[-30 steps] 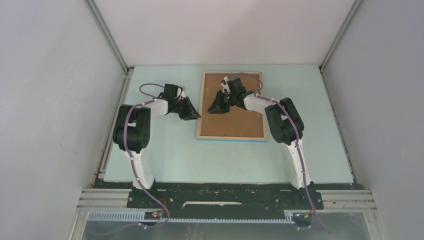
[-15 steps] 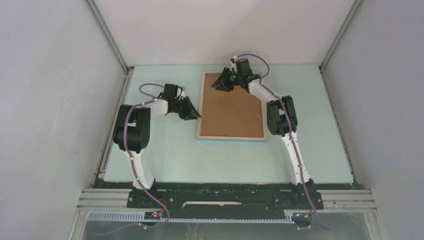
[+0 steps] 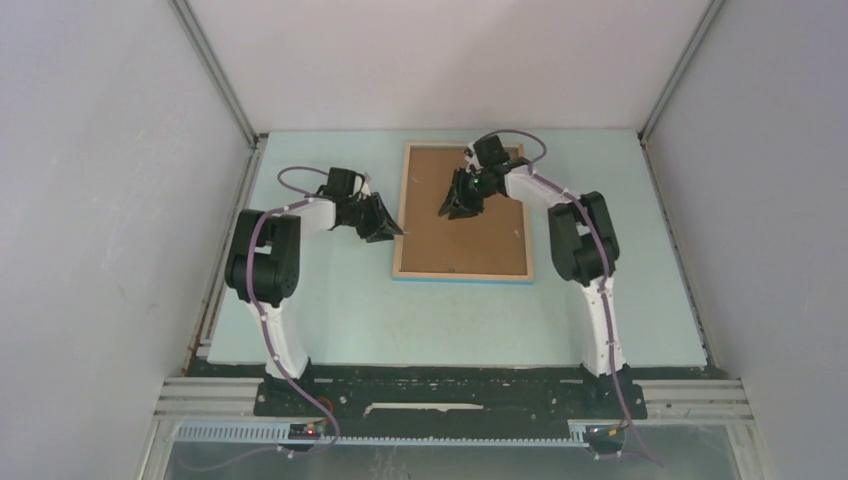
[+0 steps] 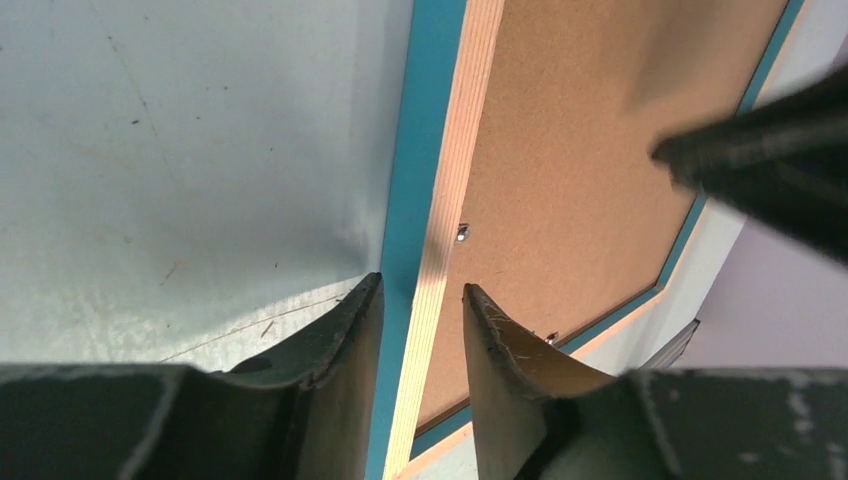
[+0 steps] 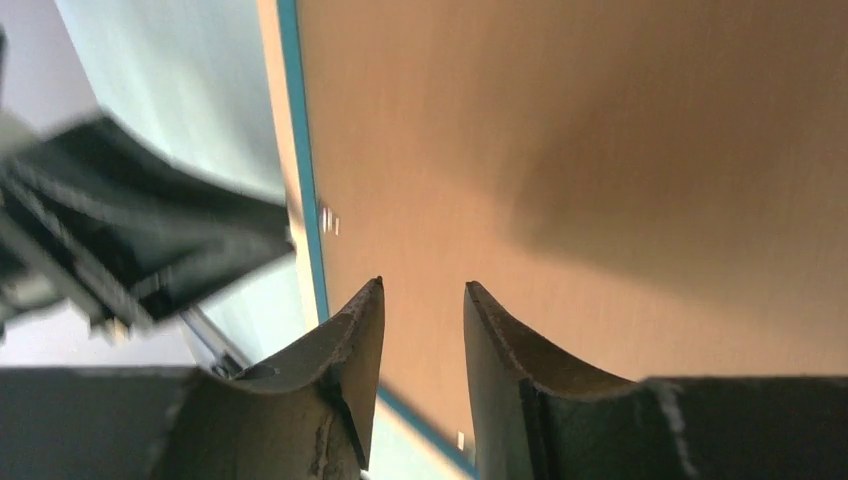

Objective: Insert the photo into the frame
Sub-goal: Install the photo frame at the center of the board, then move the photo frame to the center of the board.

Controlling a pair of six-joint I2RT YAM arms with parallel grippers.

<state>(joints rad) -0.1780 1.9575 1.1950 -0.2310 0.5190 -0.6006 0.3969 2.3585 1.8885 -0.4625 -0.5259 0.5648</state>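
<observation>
Since half a second ago, the right arm has been brought back from the far rail of the frame to a place over the far half of the backing board, while the left arm has been kept at the left rail. Nothing else on the table [image 3: 330, 320] is seen to be shifted.

The frame [image 3: 460, 273] is laid face down in the far middle of the table, with its light wood back upward and its turquoise edge showing along the sides. The brown backing board [image 3: 470, 245] is seated inside it and covers the whole opening. The photo is not seen in any view; it is judged to lie under the board, but this cannot be confirmed.

The right gripper [image 3: 450, 211] is held over the board, its fingers [image 5: 495, 325] parted by a narrow gap with only bare board between them, so nothing is held. The left gripper [image 4: 422, 290] is placed at the left rail, its fingers [image 4: 350, 325] narrowly parted with the rail seen between them; whether the rail is touched cannot be told.

A small metal tab [image 4: 462, 233] is seen at the inner edge of the rail. It is judged that the closing of such tabs, or pressing of the board, is the step in hand.
</observation>
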